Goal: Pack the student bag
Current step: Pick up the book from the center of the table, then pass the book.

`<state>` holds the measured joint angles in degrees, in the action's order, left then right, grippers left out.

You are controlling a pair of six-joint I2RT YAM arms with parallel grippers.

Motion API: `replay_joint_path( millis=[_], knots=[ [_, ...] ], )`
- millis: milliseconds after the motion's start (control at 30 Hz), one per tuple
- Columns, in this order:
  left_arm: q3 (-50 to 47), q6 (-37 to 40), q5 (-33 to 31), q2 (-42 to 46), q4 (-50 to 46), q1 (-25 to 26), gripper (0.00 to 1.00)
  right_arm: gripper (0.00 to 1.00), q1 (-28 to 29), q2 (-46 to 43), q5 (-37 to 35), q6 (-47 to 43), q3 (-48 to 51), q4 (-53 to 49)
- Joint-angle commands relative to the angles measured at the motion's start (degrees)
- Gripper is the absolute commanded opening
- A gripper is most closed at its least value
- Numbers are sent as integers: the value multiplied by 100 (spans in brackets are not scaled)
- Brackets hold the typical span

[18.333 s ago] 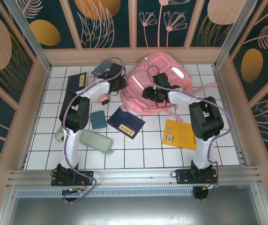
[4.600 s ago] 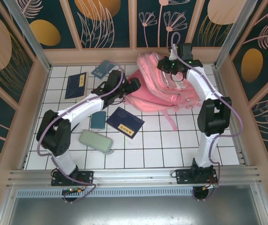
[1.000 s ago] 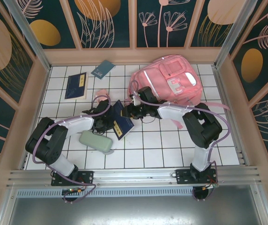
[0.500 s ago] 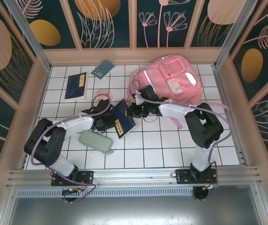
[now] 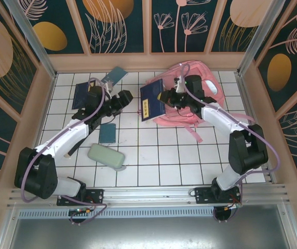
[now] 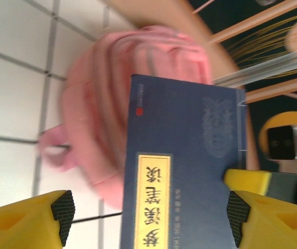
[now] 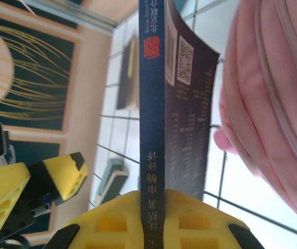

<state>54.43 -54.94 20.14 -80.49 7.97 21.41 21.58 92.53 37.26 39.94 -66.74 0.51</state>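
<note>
The pink backpack (image 5: 203,98) lies at the far right of the white tiled tabletop (image 5: 164,161), close to the back wall. Just in front of its left side, the right pincer (image 5: 166,96) holds a dark blue book (image 5: 152,101) up off the tiles. It pinches the book at the spine, with the yellow-labelled cover turned toward the left arm. The left pincer (image 5: 123,97) hangs just left of the book and apart from it, its yellow fingers (image 6: 39,218) spread wide and gripping nothing. Near the left arm a small teal notebook (image 5: 107,133) and a pale green case (image 5: 107,156) lie flat. Another dark book (image 5: 81,95) and a teal one (image 5: 116,75) sit toward the back left.
</note>
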Motion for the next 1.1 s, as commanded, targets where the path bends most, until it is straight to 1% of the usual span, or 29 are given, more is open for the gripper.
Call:
replay_joint_path(
  millis=[0, 133, 233, 333, 400, 467, 567, 600, 667, 833, 933, 1067],
  knots=[
    [-55, -746, 1101, -291, 1729, -140, 80, 0, -100, -303, 577, 591, -242, 837],
    [-21, -1259, 1376, -682, 2427, -245, 81, 0, -236, -382, 764, 1117, -293, 1461],
    [-56, -1642, 1519, -881, 2921, -270, 86, 0, -295, -392, 865, 1407, -370, 1791],
    [-101, -2062, 1708, -1072, 3527, -278, 88, 0, -317, -385, 908, 1562, -443, 1962],
    [-125, -2232, 1762, -1156, 3692, -277, 91, 0, -314, -376, 912, 1637, -463, 2050],
    [-179, -2384, 1826, -1219, 3922, -272, 91, 0, -321, -352, 923, 1748, -448, 2185],
    [-320, -2785, 1921, -1293, 4592, -276, 92, 0, -318, -280, 955, 1873, -447, 2341],
    [-328, -2875, 1963, -1328, 4742, -269, 92, 0, -318, -249, 947, 1953, -415, 2430],
    [-282, -2895, 2020, -1398, 4664, -267, 90, 0, -317, -224, 916, 2071, -371, 2617],
    [-275, -2917, 2116, -1493, 4688, -268, 90, 0, -281, -113, 973, 2203, -435, 2788],
    [-236, -3246, 2236, -1596, 5178, -266, 89, 0, -249, -43, 977, 2202, -429, 2783],
    [-199, -3632, 2308, -1669, 5798, -268, 81, 0, -171, 80, 968, 2219, -388, 2826]
  ],
)
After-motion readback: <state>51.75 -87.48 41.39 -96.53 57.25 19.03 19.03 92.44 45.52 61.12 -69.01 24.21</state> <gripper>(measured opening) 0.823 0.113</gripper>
